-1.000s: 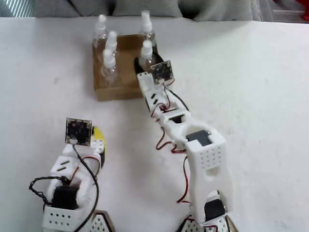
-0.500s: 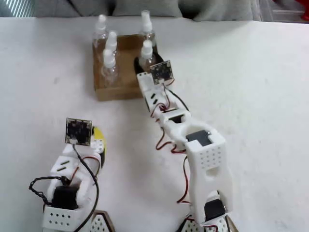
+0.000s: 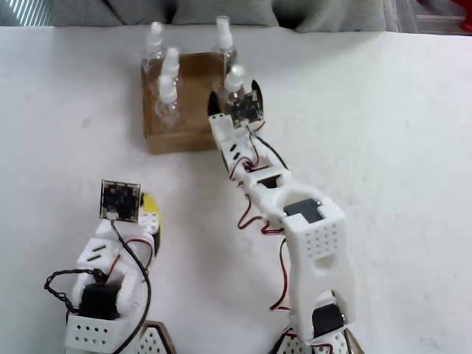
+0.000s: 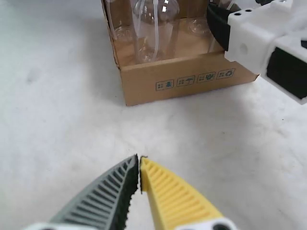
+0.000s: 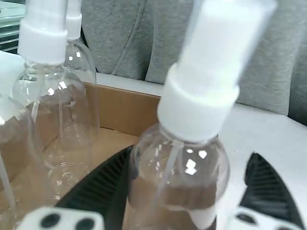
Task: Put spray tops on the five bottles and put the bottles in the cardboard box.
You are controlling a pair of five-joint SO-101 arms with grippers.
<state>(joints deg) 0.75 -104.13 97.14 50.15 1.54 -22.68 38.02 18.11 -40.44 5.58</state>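
Box [image 3: 177, 140] sat on the far half of the table [image 3: 383, 110], open side up. Four bottles [image 3: 167, 99] stood upright inside it, each with a white spray top, two toward the back wall and two nearer the front on the left. Fifth bottle [image 3: 234, 80] at the box's right edge, also capped, and in the right wrist view it leaned a little. Its base was hidden behind the gripper, so I could not tell if it stood fully inside the box. Right gripper [image 3: 234, 91] was at that edge with its black jaws spread wide to either side of the fifth bottle: one jaw close against the glass, the other clearly apart from it, gripping nothing. Left gripper [image 4: 139, 168] was low over bare table near the front edge, well apart from the box, its grey and yellow fingers pressed together with nothing between them.
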